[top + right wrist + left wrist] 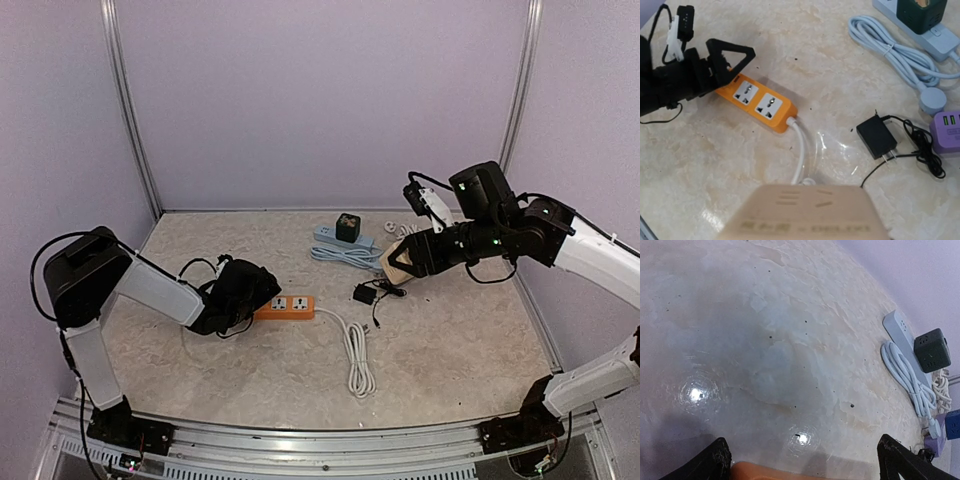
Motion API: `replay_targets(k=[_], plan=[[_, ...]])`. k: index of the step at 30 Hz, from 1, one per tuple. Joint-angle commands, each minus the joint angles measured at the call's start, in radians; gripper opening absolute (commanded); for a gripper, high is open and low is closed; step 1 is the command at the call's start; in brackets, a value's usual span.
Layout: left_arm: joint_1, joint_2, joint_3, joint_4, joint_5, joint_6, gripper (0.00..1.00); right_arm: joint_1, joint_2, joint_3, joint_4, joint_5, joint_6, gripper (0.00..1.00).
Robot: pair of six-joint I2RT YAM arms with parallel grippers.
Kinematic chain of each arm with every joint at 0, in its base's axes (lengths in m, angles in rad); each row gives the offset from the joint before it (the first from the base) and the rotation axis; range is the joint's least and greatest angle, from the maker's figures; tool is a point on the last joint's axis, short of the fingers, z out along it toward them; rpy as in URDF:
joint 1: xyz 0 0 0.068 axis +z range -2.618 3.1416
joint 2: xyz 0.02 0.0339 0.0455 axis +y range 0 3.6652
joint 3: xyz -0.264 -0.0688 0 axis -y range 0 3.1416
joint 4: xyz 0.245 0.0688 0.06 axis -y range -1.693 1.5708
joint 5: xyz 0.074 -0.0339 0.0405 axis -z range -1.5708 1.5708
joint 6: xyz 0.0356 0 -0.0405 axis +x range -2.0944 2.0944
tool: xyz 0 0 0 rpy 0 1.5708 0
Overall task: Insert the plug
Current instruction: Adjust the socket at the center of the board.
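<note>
An orange power strip (288,306) with two sockets lies left of centre; it also shows in the right wrist view (757,100). My left gripper (245,290) is low at its left end, jaws wide open, with the strip's end (770,472) between the fingertips (707,465). A black plug adapter (364,292) with bare prongs lies loose on the table, also in the right wrist view (876,137). My right gripper (405,262) is raised above and right of the adapter, shut on a beige socket block (805,212) that hides its fingers.
The orange strip's white cable (358,365) coils toward the front. A light blue strip (345,243) with a dark green cube (348,228) and a bundled cable (890,47) lies at the back. A purple strip (946,131) sits at the right.
</note>
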Motion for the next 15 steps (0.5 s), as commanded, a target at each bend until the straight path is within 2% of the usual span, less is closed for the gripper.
replay_targets(k=[1, 3, 6, 11, 13, 15], plan=[[0.027, 0.001, -0.094, 0.253, 0.276, 0.110, 0.99, -0.007, -0.032, -0.001, 0.017, 0.005, 0.004, 0.00], [0.033, -0.003, -0.080, 0.246, 0.308, 0.153, 0.99, -0.008, -0.031, -0.002, 0.020, 0.000, 0.006, 0.00], [0.016, -0.019, -0.027, 0.123, 0.251, 0.196, 0.99, -0.008, -0.026, 0.002, 0.018, -0.007, 0.010, 0.00], [0.023, -0.062, -0.053, 0.141, 0.280, 0.280, 0.99, -0.008, -0.036, 0.002, 0.016, -0.002, 0.013, 0.00], [0.040, -0.083, -0.074, 0.161, 0.330, 0.330, 0.99, -0.008, -0.035, 0.001, 0.013, -0.005, 0.013, 0.00], [0.069, -0.098, -0.085, 0.181, 0.467, 0.372, 0.99, -0.008, -0.037, 0.002, 0.010, -0.006, 0.014, 0.00]])
